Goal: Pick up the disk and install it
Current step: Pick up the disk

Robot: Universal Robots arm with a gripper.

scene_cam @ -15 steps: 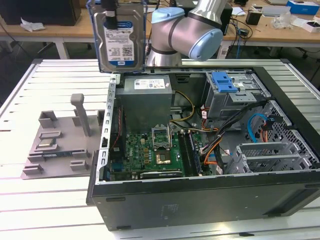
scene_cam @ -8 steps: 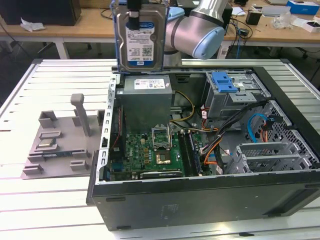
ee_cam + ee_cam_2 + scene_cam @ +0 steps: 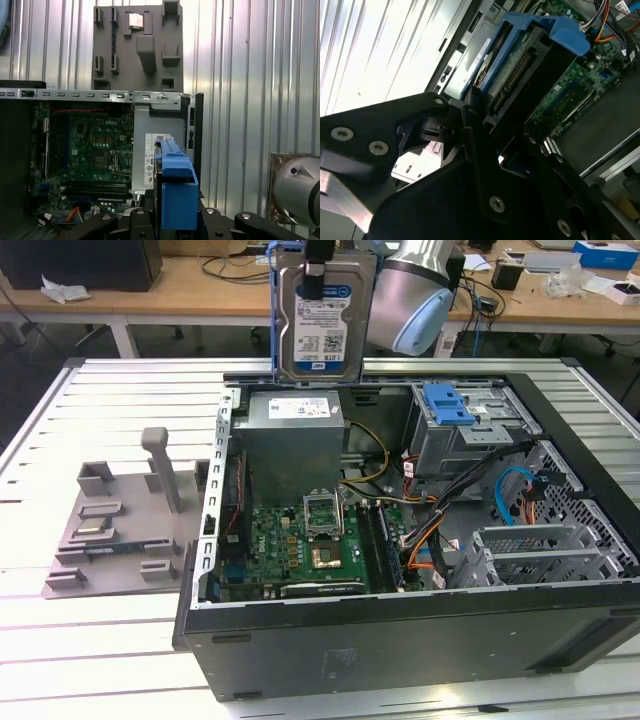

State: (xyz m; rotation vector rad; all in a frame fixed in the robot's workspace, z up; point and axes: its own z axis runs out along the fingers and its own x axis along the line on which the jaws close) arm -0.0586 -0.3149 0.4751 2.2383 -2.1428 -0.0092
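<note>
Plainly, the pick-up was done and the install was not. Taking the exterior view from its left, a grey moulded parts fixture (image 3: 120, 530) lay on the ribbed aluminium table (image 3: 40, 440), at nine o'clock of the open black computer case (image 3: 400, 640), which rested on its side with its panel off. Inside the case, a green motherboard (image 3: 300, 540) sat at six o'clock of the grey boxy power supply (image 3: 295, 440).

At twelve o'clock of that supply, clear of the case, hung the disk (image 3: 320, 325): a flat silver metal hard drive with a blue-and-white label, framed by a blue plastic carrier, held upright with its label face showing. The black gripper (image 3: 316, 270) was clenched on its upper edge. Both wrist views showed the carrier squeezed between the dark jaws. At three o'clock of the disk was the silver and pale-blue wrist of the arm (image 3: 410, 300).

Further to the exterior view's right, at about four o'clock of the disk, stood the perforated metal drive cage (image 3: 470, 440) with a small blue plastic latch (image 3: 447, 405) on top.

In my judgement the step in hand was the carry. Seating the disk would call for turning it to suit its bay, squaring the carrier rails to the opening, and keeping clear of the orange and black cables (image 3: 425, 540) nearby. Which bay it belonged to could not be told.
</note>
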